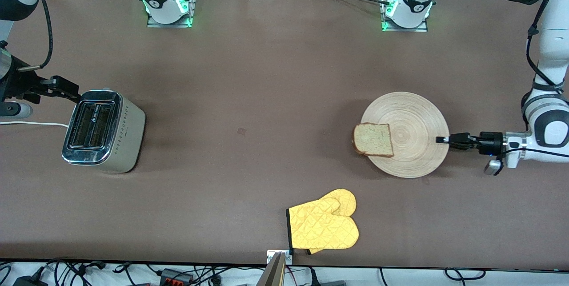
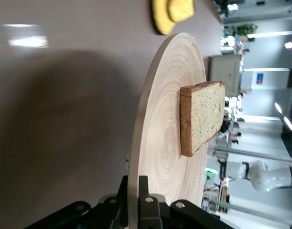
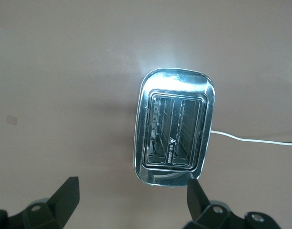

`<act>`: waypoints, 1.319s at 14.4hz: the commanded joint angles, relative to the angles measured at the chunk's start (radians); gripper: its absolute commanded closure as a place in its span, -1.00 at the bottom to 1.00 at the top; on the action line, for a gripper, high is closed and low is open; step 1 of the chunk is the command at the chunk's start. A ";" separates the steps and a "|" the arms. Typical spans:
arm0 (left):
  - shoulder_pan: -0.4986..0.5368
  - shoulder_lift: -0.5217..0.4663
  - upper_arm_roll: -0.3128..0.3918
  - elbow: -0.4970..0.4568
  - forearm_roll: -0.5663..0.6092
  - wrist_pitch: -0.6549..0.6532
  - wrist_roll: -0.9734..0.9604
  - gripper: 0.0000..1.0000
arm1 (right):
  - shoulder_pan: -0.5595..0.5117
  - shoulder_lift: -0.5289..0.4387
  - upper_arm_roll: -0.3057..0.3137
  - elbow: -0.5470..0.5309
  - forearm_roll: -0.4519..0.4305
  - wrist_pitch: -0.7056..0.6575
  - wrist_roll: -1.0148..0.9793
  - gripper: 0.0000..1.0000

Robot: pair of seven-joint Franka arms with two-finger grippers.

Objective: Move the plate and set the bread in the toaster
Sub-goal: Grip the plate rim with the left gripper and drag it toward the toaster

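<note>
Wooden plate (image 1: pixel 415 143), carrying the bread (image 1: pixel 373 140), is being clamped at its rim by the left tool (image 1: pixel 446 139); keeping it level matters. Right tool (image 3: pixel 131 202) is hovering open beside the toaster (image 1: pixel 103 131) at the counter's (image 1: pixel 249 81) right-arm end.

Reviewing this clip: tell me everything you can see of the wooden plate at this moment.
The plate is large, round and flat, of light wood with fine concentric ring grain. It sits toward the left arm's end of the table, farther from the front camera than the yellow oven mitt. The bread lies on it, overhanging the rim on the toaster's side. The left tool is shut on the plate's rim at the edge away from the bread; the left wrist view shows its fingers either side of the rim.
</note>
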 commanded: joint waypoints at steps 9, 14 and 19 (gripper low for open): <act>-0.175 -0.004 -0.383 -0.251 -0.168 0.557 0.007 0.98 | -0.005 0.001 -0.001 0.007 0.054 -0.008 0.002 -1.00; -0.352 0.016 -0.400 -0.255 -0.313 0.743 0.013 0.98 | 0.000 -0.001 -0.001 0.007 0.057 -0.007 0.005 -1.00; -0.448 0.080 -0.399 -0.243 -0.457 0.826 0.087 0.98 | 0.003 0.001 0.002 0.005 0.144 -0.011 0.007 -1.00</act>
